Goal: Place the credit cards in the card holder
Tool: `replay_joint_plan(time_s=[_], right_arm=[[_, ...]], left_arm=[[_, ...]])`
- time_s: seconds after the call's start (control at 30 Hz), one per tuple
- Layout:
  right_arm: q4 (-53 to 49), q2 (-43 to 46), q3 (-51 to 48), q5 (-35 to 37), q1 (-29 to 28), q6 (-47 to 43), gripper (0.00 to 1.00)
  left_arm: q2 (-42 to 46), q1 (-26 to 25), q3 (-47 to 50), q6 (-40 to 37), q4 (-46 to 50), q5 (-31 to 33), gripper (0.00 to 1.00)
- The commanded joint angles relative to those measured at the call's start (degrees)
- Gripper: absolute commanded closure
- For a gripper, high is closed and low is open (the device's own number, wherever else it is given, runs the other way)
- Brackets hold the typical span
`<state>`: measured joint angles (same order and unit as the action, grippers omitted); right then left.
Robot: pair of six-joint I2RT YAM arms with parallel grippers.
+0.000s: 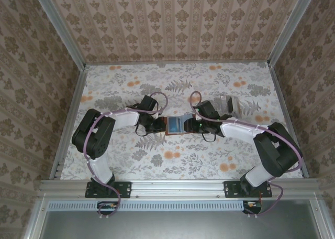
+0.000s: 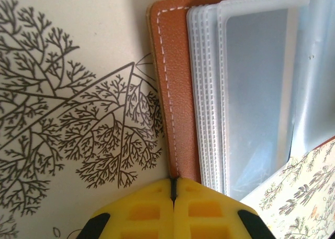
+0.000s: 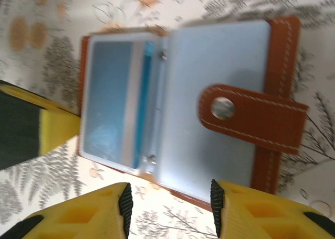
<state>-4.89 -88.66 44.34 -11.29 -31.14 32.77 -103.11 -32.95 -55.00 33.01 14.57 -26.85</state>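
Nearest your right end effector [image 3: 171,197] lies the open card holder [image 3: 188,102] that the left end effector [image 2: 172,189] clenches.

The worktop [image 1: 180,163] was covered by a pale cloth [image 1: 115,84] printed with grey fern leaves and orange blossoms. Near its middle lay a small reddish-brown leather card holder [image 1: 175,126], spread open with its clear plastic pockets facing up. Farther back and to the right, well apart from it, a few thin pale grey cards [image 1: 229,104] lay together on the cloth.
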Motion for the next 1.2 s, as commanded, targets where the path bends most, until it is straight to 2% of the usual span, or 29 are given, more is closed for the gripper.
replay_joint_plan(time_s=[0.0, 0.2, 0.43, 0.8, 1.07, 1.17], right_arm=[[-0.60, -1.25, -0.52, 1.80, 0.02, 0.71, 0.52], [0.01, -3.25, 0.96, 0.60, 0.02, 0.52, 0.53], [-4.95, -2.85, 2.72, 6.94, 0.02, 0.36, 0.52], [-3.46, -4.99, 3.39, 4.77, -0.48, 0.80, 0.53], [-8.29, -3.04, 5.01, 9.81, -0.83, -0.64, 0.54], [-8.35, -2.48, 5.30, 9.37, -1.33, -1.17, 0.54]], left_arm=[[-2.36, -0.27, 2.18, -0.13, 2.63, 3.69, 1.00], [-2.10, -0.27, 2.39, -0.14, 2.48, 3.58, 1.00], [-1.97, -0.27, 2.93, 0.12, 1.98, 3.54, 1.00], [-2.54, -0.27, 2.63, -0.06, 1.51, 3.12, 1.00], [-2.45, -0.27, 3.06, 0.13, 1.25, 3.12, 1.00], [-2.45, -0.27, 3.20, 0.26, 1.11, 3.12, 1.00]])
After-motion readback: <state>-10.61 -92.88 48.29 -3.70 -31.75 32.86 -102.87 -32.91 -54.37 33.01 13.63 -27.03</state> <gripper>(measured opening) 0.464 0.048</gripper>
